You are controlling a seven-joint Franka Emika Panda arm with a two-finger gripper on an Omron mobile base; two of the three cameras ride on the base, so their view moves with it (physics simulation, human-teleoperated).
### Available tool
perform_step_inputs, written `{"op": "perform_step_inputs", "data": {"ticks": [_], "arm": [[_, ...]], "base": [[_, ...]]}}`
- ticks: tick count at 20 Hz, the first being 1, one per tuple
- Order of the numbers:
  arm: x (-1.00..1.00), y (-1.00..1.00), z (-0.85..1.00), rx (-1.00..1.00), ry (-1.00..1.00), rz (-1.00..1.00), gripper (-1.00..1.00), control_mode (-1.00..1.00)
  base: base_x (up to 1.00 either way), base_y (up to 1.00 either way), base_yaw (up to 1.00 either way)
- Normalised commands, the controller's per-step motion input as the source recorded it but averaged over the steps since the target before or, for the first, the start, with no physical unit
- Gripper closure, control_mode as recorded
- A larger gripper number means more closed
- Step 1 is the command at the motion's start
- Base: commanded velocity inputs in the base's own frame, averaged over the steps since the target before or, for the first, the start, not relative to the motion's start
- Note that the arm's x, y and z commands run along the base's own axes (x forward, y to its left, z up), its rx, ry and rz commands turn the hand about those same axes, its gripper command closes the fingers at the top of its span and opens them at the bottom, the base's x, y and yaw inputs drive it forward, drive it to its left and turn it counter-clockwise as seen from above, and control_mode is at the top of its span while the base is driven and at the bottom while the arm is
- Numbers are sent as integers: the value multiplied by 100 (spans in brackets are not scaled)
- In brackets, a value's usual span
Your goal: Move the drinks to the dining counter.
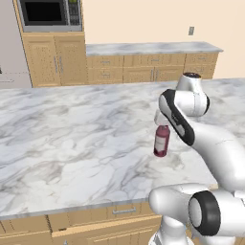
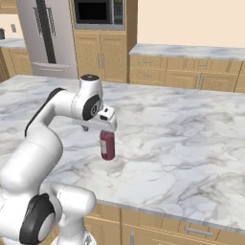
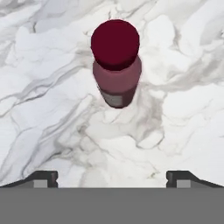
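A pink bottle with a dark red cap (image 1: 161,142) (image 2: 107,146) (image 3: 116,70) stands upright on the dining counter (image 1: 72,134) (image 2: 182,139), a broad slab of grey-veined white marble, a little back from its near edge. My gripper (image 1: 161,124) (image 2: 107,129) (image 3: 113,177) hangs off to one side of the bottle, pointing down. It is open: in the hand view the two fingertips (image 3: 46,177) stand far apart, with bare marble between them and the bottle apart from both. Nothing is held.
Light wood cabinets with a marble worktop (image 1: 153,48) line the back wall. A microwave (image 1: 48,12) sits in a tall cabinet, with a steel fridge (image 2: 48,33) beside it. The counter's front edge (image 1: 95,203) runs just before my base.
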Motion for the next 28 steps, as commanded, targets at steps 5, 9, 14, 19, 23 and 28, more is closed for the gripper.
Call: {"op": "perform_step_inputs", "data": {"ticks": [5, 9, 14, 19, 23, 28], "arm": [[-100, 20, 14, 0, -17, 0, -100, -100], [-100, 11, 25, 0, -2, 0, -100, -100], [-27, 2, 3, 0, 0, 0, -100, -100], [-1, 0, 0, 0, 0, 0, -100, -100], [-8, 0, 0, 0, 0, 0, -100, 100], [0, 0, 0, 0, 0, 0, -100, 100]], "base": [[0, 0, 0], [0, 0, 0], [0, 0, 0], [0, 0, 0], [-19, -1, -5], [-72, -34, -35]]}}
